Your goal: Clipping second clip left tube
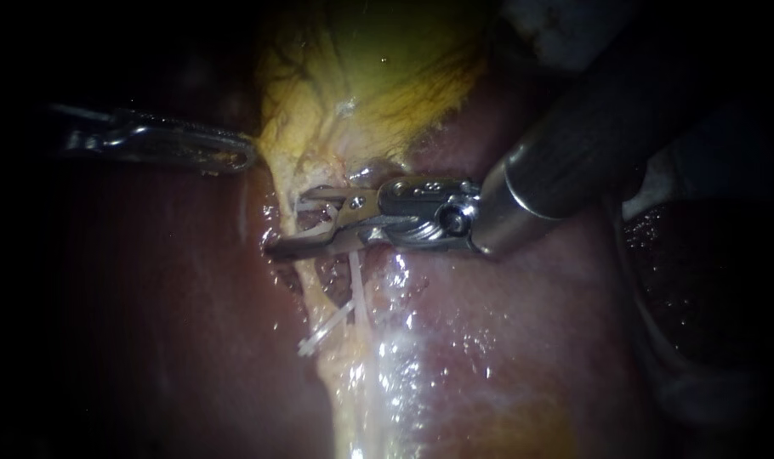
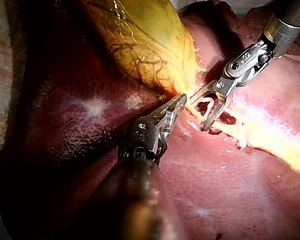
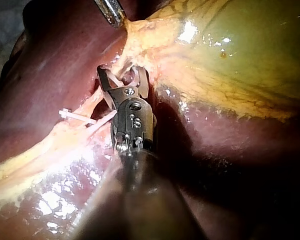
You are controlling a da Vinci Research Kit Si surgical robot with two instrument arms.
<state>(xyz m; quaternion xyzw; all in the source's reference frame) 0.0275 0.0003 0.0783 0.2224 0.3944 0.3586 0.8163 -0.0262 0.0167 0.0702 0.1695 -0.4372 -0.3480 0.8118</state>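
Jaws of the right instrument [image 1: 288, 223] stand spread astride the tube [image 1: 312, 285], at twelve o'clock from the white clip [image 1: 326, 328]; they should probably seat fully across it, clear of that clip, before squeezing.

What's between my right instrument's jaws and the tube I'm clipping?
Only the open white clip loaded in them. The right instrument has its open jaws astride the tube beside the gallbladder. The other white clip sits farther along, clear of them. The left instrument holds the gallbladder's edge, aside.
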